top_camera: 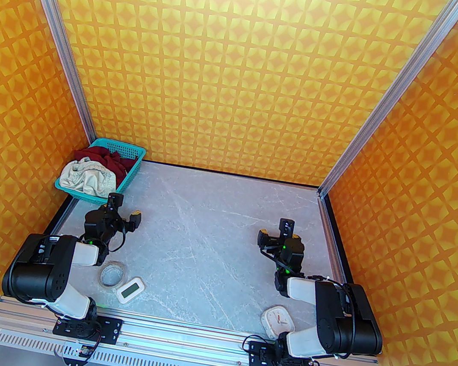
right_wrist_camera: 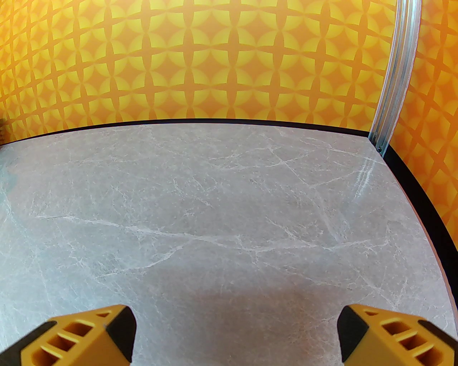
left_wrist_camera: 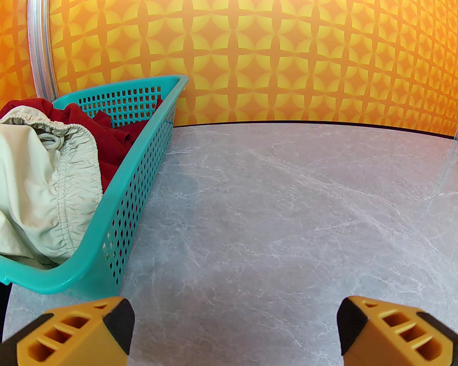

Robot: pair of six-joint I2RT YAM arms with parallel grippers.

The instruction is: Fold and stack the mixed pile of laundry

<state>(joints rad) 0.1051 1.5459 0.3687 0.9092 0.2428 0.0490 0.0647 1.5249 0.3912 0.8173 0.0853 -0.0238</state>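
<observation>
The mixed laundry pile lies in a teal mesh basket at the table's far left corner. A dark red T-shirt is bunched at the back, and a cream piece with a gathered elastic band is draped over the front rim. In the left wrist view the cream piece and the red shirt sit to the left inside the basket. My left gripper hovers open just right of the basket's near corner, holding nothing. My right gripper is open over bare marble-patterned table at the right.
A roll of clear tape, a white digital timer and a small white clock lie near the arm bases. Orange patterned walls and aluminium posts enclose the table on three sides. The grey tabletop stretches between the arms.
</observation>
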